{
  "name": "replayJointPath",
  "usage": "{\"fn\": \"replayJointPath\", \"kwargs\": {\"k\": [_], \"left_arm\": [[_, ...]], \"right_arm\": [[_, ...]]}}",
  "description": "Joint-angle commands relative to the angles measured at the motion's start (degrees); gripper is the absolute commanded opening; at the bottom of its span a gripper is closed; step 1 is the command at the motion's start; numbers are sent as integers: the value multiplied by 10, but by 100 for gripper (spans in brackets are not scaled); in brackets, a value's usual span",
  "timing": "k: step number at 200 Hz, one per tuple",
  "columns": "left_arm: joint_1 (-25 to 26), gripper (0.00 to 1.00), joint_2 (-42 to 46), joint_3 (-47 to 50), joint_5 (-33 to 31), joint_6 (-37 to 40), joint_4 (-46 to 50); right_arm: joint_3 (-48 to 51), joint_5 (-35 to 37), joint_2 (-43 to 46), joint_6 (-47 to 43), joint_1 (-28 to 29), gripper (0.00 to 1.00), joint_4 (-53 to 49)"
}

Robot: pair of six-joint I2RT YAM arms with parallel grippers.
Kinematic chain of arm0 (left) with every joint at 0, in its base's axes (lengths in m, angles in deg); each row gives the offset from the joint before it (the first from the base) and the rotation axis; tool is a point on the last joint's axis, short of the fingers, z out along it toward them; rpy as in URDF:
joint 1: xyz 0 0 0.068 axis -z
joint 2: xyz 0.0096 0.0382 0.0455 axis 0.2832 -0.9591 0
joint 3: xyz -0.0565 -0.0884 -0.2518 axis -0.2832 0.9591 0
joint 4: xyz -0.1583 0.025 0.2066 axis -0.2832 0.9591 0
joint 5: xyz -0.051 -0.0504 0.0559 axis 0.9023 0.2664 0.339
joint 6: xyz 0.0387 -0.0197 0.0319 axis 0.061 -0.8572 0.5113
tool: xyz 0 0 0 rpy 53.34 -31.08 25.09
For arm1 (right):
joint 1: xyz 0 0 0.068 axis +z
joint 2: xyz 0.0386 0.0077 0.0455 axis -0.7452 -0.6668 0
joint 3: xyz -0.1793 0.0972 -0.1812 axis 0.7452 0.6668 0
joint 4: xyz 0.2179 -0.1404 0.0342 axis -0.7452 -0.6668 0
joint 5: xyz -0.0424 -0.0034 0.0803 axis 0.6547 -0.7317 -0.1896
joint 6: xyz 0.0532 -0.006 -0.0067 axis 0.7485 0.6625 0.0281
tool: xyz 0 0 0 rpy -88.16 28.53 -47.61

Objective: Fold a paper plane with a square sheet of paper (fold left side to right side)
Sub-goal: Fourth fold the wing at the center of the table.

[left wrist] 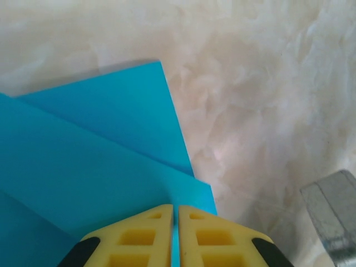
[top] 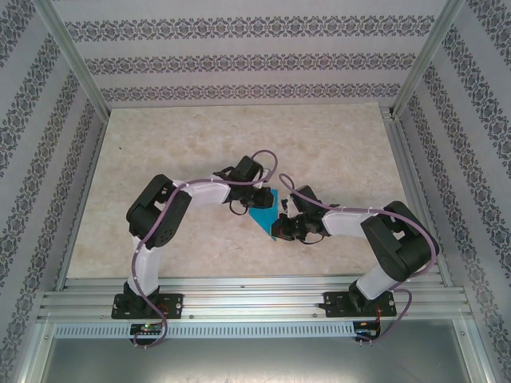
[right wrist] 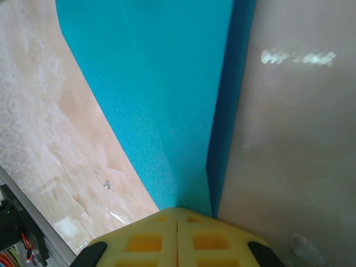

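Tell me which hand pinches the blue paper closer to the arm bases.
The right hand, low on the paper's right side; the left hand is over its upper part, farther up the table.

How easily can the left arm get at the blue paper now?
Yes, it seems: the left gripper is slightly open over the paper, with nothing between them.

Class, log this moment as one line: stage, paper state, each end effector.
stage: mid-fold | cyan paper sheet: partly folded, layers overlapping | left end effector: slightly open over sheet | right end effector: shut on sheet
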Motion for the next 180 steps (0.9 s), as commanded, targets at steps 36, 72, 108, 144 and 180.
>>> {"fn": "replayJointPath", "kwargs": {"k": [36,72,108,144,180], "left_arm": [[-25,12,-48,-39,-31,38,18],[-28,12,-51,-23,-48,43,17],[-28,12,-46,1,-34,41,-2],[-25,12,-41,24,-23,35,-21],[-22,12,-41,32,-19,30,-32]], "right_arm": [[28,54,-30,-9,12,7,-92],[29,49,-19,-13,11,7,-82],[15,29,48,-14,7,8,-44],[-24,15,99,-27,-6,6,-12],[-66,28,52,-54,-8,6,28]]}}
